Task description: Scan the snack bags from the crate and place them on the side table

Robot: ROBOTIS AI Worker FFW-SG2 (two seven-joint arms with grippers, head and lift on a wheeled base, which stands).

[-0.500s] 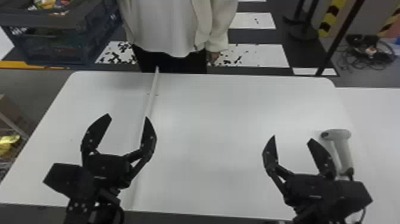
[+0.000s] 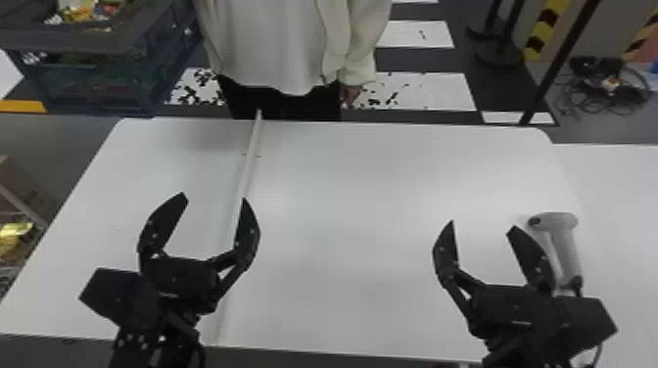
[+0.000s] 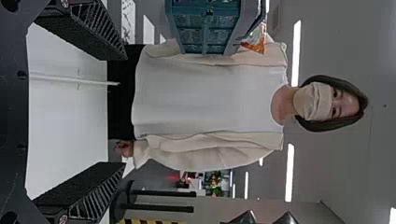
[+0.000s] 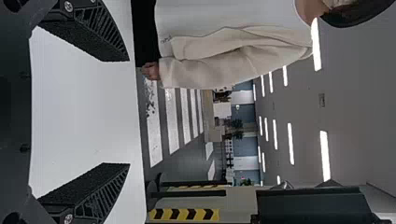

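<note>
Head view: the setup appeared to be at the opening step, with scanning not yet begun. The left hand (image 2: 214, 197) and the right hand (image 2: 481, 225) were raised over the counter (image 2: 352, 205), each with its fingers spread and nothing between them. The snack bags (image 2: 88, 12) lay in the crate (image 2: 88, 41), ahead of the left hand and off to its outer side, past the counter's far edge. The scanner (image 2: 567, 244) stood just beside the right hand's outer finger, its head beyond that fingertip.

The next move probably called for the right hand to close on the scanner's grip, and for the left to receive a bag once the crate came within reach. The counter's broad surface between the hands offered room for both. A white strip (image 2: 250, 166) ran lengthwise close by the left hand's inner finger and could have snagged a low sweep. The near edge lay behind both hands; the right edge, outward of the scanner, bordered another white surface (image 2: 612, 205).
</note>
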